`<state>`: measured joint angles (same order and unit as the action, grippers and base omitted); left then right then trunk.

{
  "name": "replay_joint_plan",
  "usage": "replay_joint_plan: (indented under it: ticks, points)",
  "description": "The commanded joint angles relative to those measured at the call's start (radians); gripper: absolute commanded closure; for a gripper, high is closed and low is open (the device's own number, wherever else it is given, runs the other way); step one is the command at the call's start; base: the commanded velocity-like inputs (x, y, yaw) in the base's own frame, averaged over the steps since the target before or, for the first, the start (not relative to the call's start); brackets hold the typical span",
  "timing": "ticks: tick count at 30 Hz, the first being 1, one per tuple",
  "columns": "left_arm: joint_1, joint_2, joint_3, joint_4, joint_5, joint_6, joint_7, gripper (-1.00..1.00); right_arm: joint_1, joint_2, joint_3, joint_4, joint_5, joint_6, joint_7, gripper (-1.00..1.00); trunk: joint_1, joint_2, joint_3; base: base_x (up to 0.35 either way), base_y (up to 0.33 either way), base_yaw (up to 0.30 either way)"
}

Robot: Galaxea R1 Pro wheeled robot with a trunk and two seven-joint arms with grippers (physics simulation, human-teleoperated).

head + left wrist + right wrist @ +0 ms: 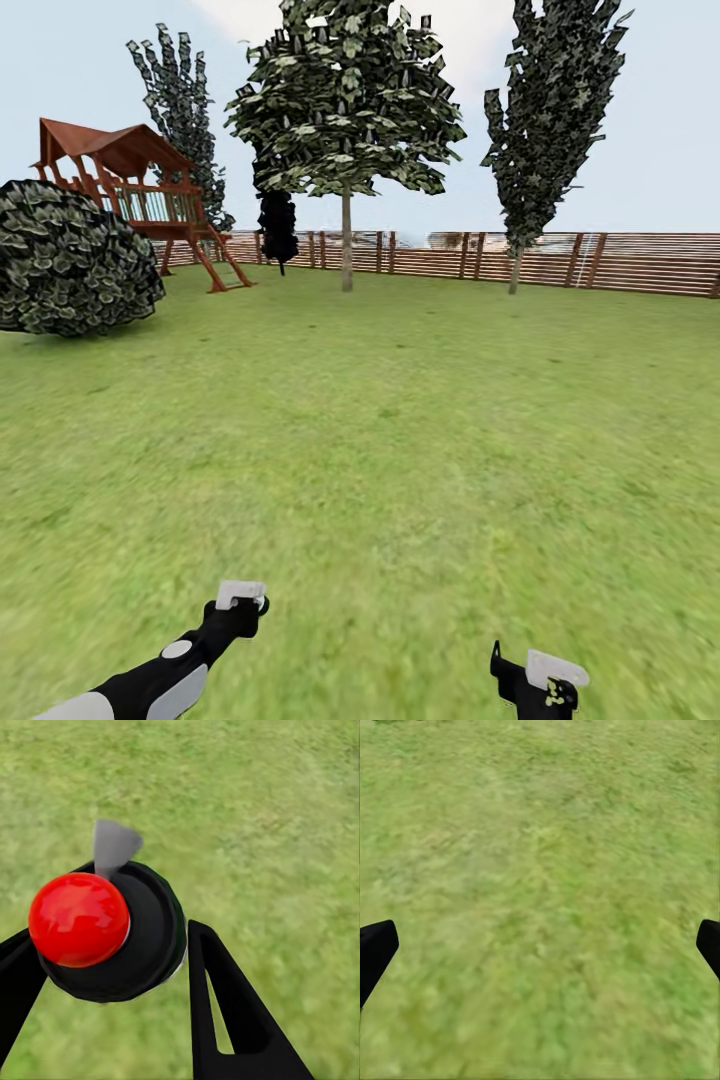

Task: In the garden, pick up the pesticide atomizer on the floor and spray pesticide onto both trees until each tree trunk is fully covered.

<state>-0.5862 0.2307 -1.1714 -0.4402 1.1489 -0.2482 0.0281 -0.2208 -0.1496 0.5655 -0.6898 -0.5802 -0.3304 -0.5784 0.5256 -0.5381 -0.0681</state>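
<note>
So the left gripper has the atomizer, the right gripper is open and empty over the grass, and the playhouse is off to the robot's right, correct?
Not quite. The head view puts the wooden playhouse to the robot's left, behind the round bush. The rest holds: the left gripper holds the atomizer, and the right gripper is open and empty over grass.

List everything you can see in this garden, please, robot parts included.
Lawn: one, green, all around.
Fence: one, brown slats, along the far edge.
Broad leafy tree: one, grey-brown trunk, middle distance.
Narrow dark trees: three, by the fence.
Round bush: one, dark green, left.
Playhouse: one, red-brown wood, behind the bush.
Spray bottle: one, red cap on a black body, in the left gripper.
Left gripper: closed on the bottle.
Right gripper: open, over grass.
</note>
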Motion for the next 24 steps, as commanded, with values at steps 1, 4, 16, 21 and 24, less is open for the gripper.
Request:
replay_joint_plan:
  ticks: [1,4,16,21,24]
  points:
    - [-0.002,0.001,-0.008,-0.002,0.009,-0.005,0.003,1.0,-0.002,-0.002,0.008,-0.001,-0.01,-0.006,-0.006,-1.0,0.001,-0.002,-0.002,0.334,0.0,-0.001]
    - [-0.003,0.001,-0.008,-0.002,0.01,-0.005,0.003,1.0,-0.002,-0.002,0.007,-0.001,-0.01,-0.006,-0.006,-1.0,0.001,-0.002,-0.002,0.334,0.0,-0.001]
    - [-0.004,0.001,-0.008,-0.002,0.009,-0.006,0.003,1.0,-0.002,-0.001,0.008,-0.001,-0.01,-0.007,-0.006,-1.0,0.001,-0.002,-0.002,0.334,0.0,0.0]
    - [-0.004,0.001,-0.009,-0.002,0.009,-0.006,0.002,1.0,-0.002,-0.001,0.008,-0.002,-0.01,-0.006,-0.006,-1.0,0.001,-0.002,-0.002,0.334,0.0,0.0]
    - [-0.003,0.001,-0.008,-0.002,0.009,-0.006,0.002,1.0,-0.002,-0.001,0.007,-0.001,-0.01,-0.006,-0.006,-1.0,0.001,-0.002,-0.002,0.334,0.0,0.0]
